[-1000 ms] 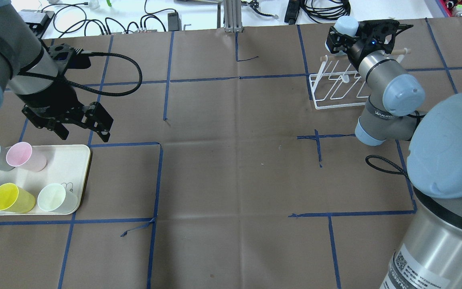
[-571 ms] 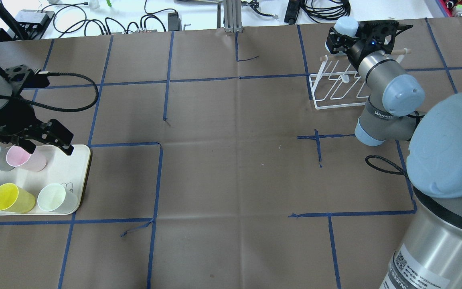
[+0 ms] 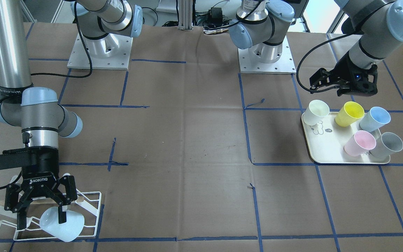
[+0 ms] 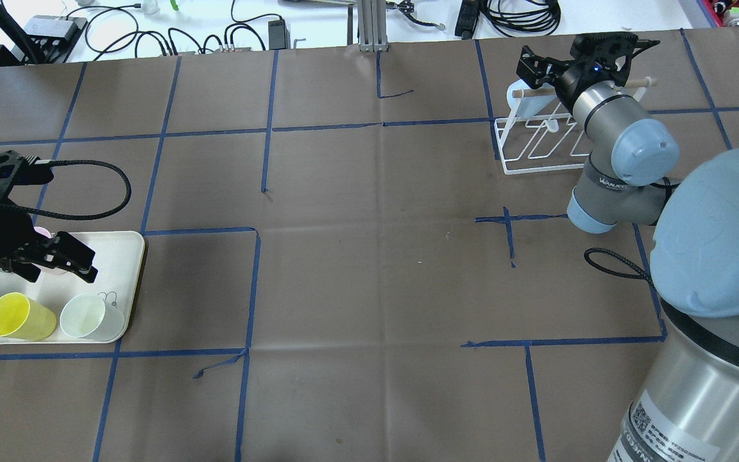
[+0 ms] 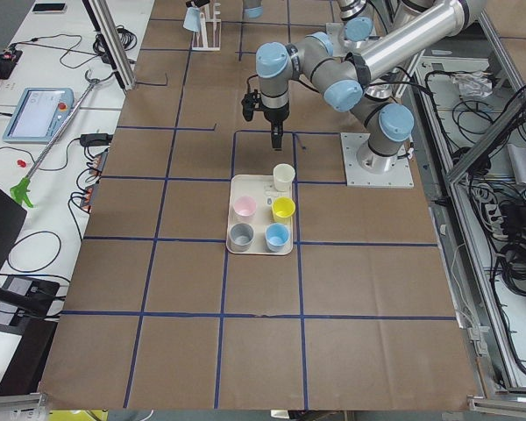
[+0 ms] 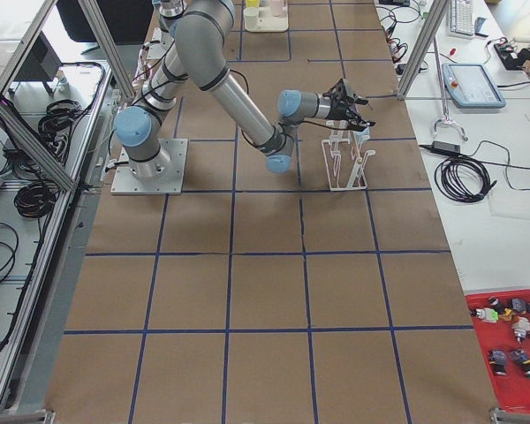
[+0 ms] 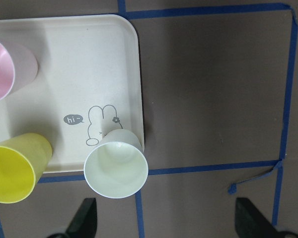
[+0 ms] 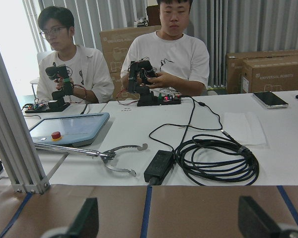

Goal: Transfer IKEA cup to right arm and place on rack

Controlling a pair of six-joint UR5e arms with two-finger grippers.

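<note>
We see the right claw [image 3: 41, 221] spread open by the cup [image 3: 66, 225] on the rack [image 4: 539, 170]: likely light, slick, best pinched at its rim.

Brown-papered, blue-taped table [image 4: 369, 269] holds a cream tray [image 4: 119, 269] and a white wire rack [image 4: 539, 142].

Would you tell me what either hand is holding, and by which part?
Nothing: the left hand is open by the tray, the right hand open over the cup on the rack.
</note>
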